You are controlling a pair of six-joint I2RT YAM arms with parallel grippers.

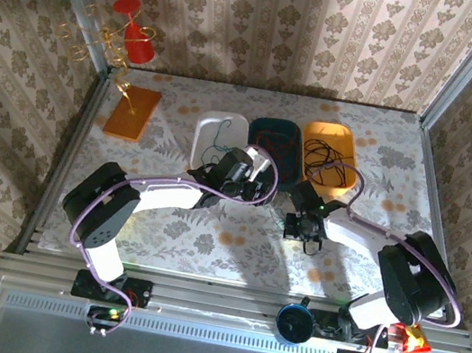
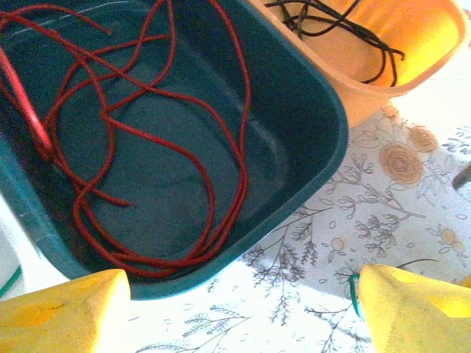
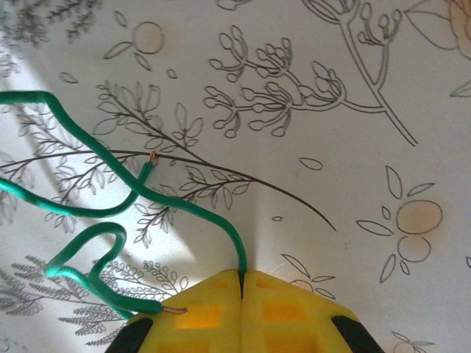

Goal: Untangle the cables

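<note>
A green cable curls over the flowered tablecloth. My right gripper is shut on one strand of it, low over the cloth. A red cable lies looped inside the teal tray. A black cable rests in the orange tray. My left gripper is open just in front of the teal tray's near rim, nothing between its yellow fingers. A short bit of green cable shows beside its right finger. More green cable lies in the white tray.
The three trays stand in a row at the back middle of the table. An orange board with a gold wire stand sits at the back left, with a red object behind it. A blue round thing sits at the near rail.
</note>
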